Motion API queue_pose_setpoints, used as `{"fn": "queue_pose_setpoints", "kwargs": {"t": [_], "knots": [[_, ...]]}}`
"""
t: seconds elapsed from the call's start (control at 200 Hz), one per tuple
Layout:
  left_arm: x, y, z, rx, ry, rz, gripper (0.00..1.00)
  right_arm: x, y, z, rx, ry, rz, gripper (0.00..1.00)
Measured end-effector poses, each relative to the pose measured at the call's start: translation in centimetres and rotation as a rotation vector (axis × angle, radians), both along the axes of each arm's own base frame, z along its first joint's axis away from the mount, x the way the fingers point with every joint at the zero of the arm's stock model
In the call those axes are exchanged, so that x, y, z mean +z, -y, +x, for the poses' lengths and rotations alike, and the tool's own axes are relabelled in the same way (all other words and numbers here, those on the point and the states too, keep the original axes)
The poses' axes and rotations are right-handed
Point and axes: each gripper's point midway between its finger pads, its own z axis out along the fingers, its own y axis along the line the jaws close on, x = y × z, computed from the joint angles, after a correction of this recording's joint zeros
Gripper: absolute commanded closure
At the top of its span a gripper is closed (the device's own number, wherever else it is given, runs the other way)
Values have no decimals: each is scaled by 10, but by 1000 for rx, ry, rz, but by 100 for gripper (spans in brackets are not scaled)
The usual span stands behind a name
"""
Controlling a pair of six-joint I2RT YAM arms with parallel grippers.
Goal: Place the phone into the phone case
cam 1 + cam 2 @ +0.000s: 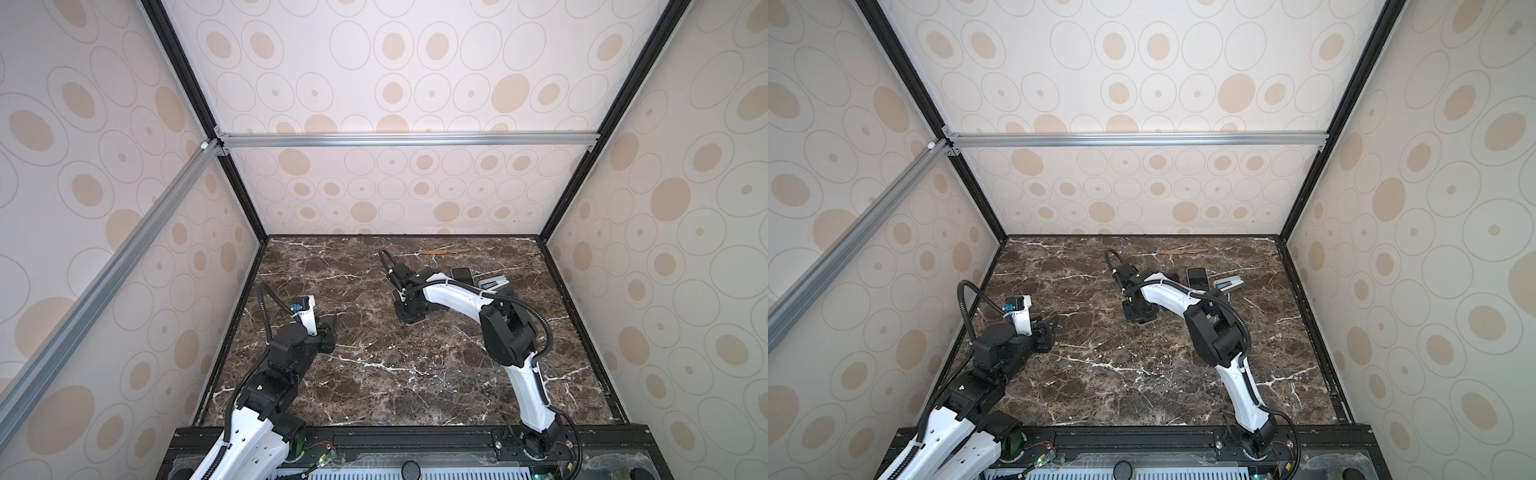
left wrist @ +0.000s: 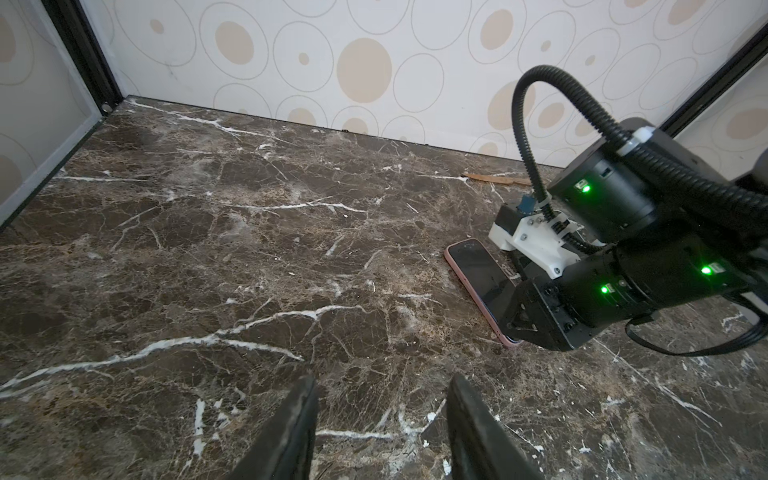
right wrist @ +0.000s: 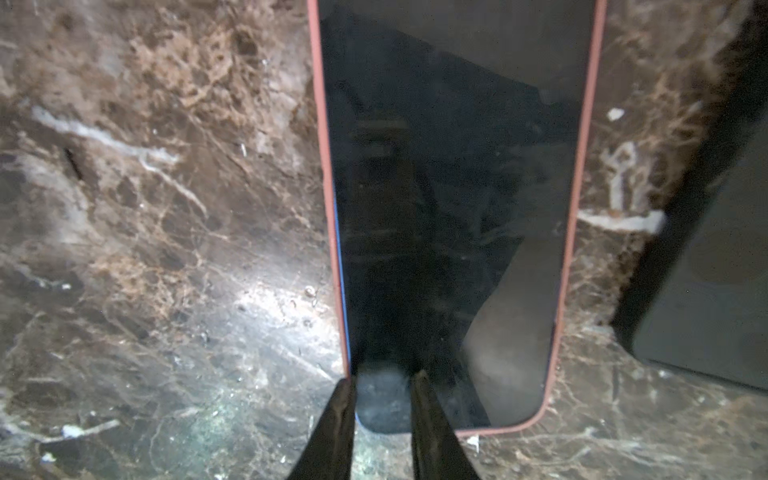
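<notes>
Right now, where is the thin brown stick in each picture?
Both top views: the thin brown stick lies at the far edge of the dark marble table, by the back wall.
Left wrist view: it lies by the back wall, ending at a black cable.
Right wrist view: not in it.
Shared landmark: the right arm's black tool, in all four views.

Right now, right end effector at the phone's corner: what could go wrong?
1. The phone shows a blue edge at the case lip beside the right end effector: that corner looks unseated, may pop out.
2. Nothing braces the case; the left end effector hangs open, apart, so it could skid into the dark device nearby.
</notes>
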Motion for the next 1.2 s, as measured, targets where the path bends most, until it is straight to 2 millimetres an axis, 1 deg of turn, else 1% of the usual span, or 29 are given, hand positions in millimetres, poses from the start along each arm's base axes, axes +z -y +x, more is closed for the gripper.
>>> {"fn": "queue_pose_setpoints", "kwargs": {"t": [0.12,0.25,0.31,0.4,0.475,0.525,0.645,0.745,0.79,0.89,0.97,1.135,1.2], "knots": [[-1,0,1,3,-4,3,50,2,0,1,-25,-16,46,71],[-4,-1,2,10,-14,10,50,6,1,3,-32,-12,41,70],[-6,-2,2,13,-19,14,50,6,4,4,-34,-8,20,60],[-7,-2,3,16,-23,17,50,7,3,9,-20,6,-8,53],[-7,-3,3,19,-23,18,50,9,3,15,-16,32,-24,39],[-6,-3,3,22,-20,18,50,13,2,19,-7,51,-35,36],[-5,-4,3,26,-16,18,50,21,-6,33,-7,104,-43,22],[-5,-4,3,27,-16,19,50,18,-9,43,-8,122,-57,16],[-5,-5,3,29,-15,19,50,14,-10,47,-7,124,-70,14],[-3,-5,2,31,-7,17,50,-2,-6,51,-12,117,-119,13],[-2,-6,2,33,-3,16,50,-1,-5,53,-16,127,-132,14],[-1,-6,2,34,0,14,50,-2,-4,53,-31,127,-129,18],[-1,-6,2,34,1,14,50,-2,-3,54,-45,126,-125,17]]}}
